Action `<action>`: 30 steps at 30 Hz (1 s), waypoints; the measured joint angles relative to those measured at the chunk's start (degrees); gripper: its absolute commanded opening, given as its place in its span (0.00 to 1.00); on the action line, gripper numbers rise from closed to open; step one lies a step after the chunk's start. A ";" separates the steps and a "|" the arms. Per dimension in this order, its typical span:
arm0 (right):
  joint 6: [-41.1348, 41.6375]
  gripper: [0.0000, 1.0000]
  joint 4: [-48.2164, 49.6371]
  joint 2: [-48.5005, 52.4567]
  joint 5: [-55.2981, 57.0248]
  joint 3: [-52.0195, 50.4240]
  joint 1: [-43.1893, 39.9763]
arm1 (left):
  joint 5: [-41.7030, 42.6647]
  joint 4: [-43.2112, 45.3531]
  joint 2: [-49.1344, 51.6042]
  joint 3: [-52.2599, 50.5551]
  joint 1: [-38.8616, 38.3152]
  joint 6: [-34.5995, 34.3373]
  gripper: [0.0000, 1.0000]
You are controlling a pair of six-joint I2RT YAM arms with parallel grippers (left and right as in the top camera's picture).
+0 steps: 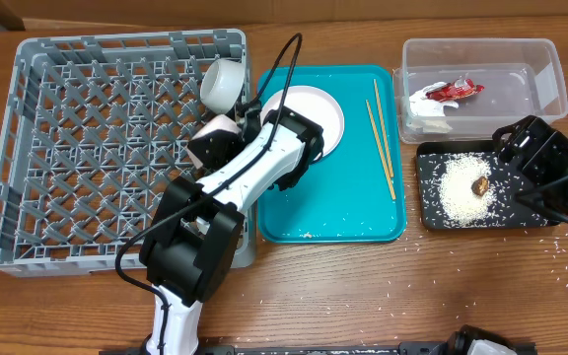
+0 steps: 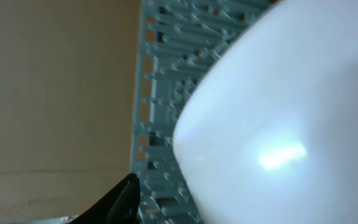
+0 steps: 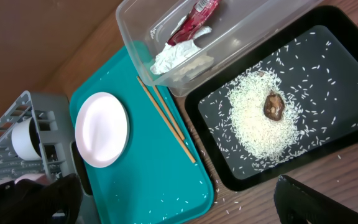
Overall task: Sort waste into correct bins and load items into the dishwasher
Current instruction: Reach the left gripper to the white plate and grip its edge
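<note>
Your left gripper [image 1: 223, 123] reaches over the right wall of the large square grey plastic dish rack [image 1: 28, 148]. A round white bowl [image 2: 278, 124] sits close before it, probably for racking on edge. You cannot tell whether it grips. Your right gripper [image 3: 179, 208] hangs released near the black rectangular tray [image 3: 353, 74].

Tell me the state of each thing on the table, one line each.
dish rack, holds a white cup tipped on its side.
white plate, flat on the teal tray.
chopsticks, side by side on that tray.
wrapper, crumpled in the clear tub.
paper scrap, in the tub.
rice, heaped in the black tray, grains spilled around.
brown lump, on the rice.
left gripper, against a white bowl, grip unclear.
right gripper, open, empty.
</note>
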 measured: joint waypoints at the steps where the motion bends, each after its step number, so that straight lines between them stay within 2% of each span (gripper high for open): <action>1: -0.02 1.00 -0.02 0.00 0.02 0.00 0.00 | 2.27 -0.04 0.00 0.00 0.00 0.20 0.43; 8: -0.02 1.00 -0.02 0.00 0.02 0.00 0.00 | 15.61 -0.44 0.00 0.74 0.00 1.27 0.47; 12: 0.00 1.00 0.00 0.00 0.00 0.00 0.00 | 25.00 -0.63 0.00 5.38 0.00 6.54 0.54; 14: -0.02 1.00 0.02 0.00 0.02 0.00 0.00 | 28.85 -0.52 0.00 8.02 0.00 9.62 0.62; 17: 0.00 1.00 0.02 0.00 0.02 0.00 0.00 | 35.15 -0.55 0.00 13.31 0.00 14.43 0.67; 19: -0.04 1.00 0.00 0.00 0.00 0.00 0.00 | 38.51 -0.52 0.00 16.68 0.00 16.96 0.75; 23: 0.00 1.00 -0.02 0.00 0.00 0.00 0.00 | 43.71 0.66 0.04 24.59 0.02 20.76 1.00; 28: 0.00 1.00 0.00 0.00 0.00 0.00 0.00 | 54.10 10.12 0.04 31.63 0.04 21.88 1.00; 29: 0.02 1.00 0.00 0.00 0.00 0.00 0.00 | 57.29 12.63 0.04 32.15 0.04 21.94 0.93; 30: 0.00 1.00 -0.02 0.00 0.00 0.00 0.00 | 60.04 14.69 0.04 32.28 0.04 21.81 0.81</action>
